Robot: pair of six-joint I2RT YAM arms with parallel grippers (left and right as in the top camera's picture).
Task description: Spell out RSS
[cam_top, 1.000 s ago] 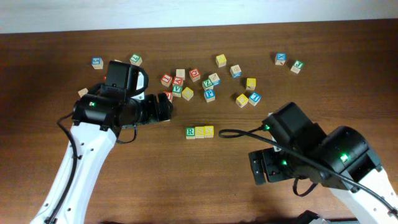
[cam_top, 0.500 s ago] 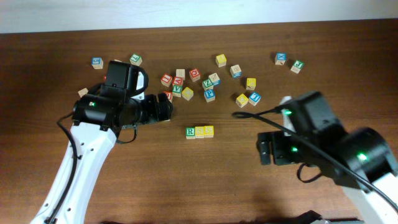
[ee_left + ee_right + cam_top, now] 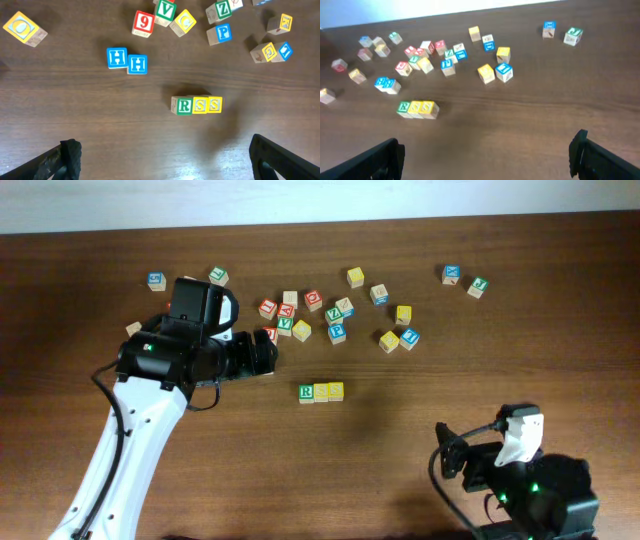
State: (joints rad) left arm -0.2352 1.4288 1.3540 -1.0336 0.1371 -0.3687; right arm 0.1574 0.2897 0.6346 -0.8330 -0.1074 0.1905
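Overhead, the word: the RSS row (image 3: 321,392) sat mid-table, the green R at the camera's left and two yellow cubes touching it in a line, apart from the loose cubes (image 3: 338,308) scattered beyond it.
Overhead, right side: big change here! My right pincer (image 3: 451,459) had swung away from the right of the row and pulled back to the near edge, well apart from the word and carrying nothing.
Overhead, left side: my left pincer (image 3: 262,353) hung where it had been, up and to the camera's left of the row. No change.
Left wrist, the word: R cube (image 3: 184,105), first S cube (image 3: 200,105), second S cube (image 3: 214,105), side by side and touching, letters facing up. The two blue H cubes (image 3: 127,60) lay apart from them, up-left.
Left wrist, pincer: spread wide at the bottom corners, with only bare table between the fingers.
Right wrist, the word: the row lay low on the left of the view, far from my fingers.
Right wrist, pincer: wide and empty too.
Meaning: the word read complete, and I judged that retreat a finish, not a reach.
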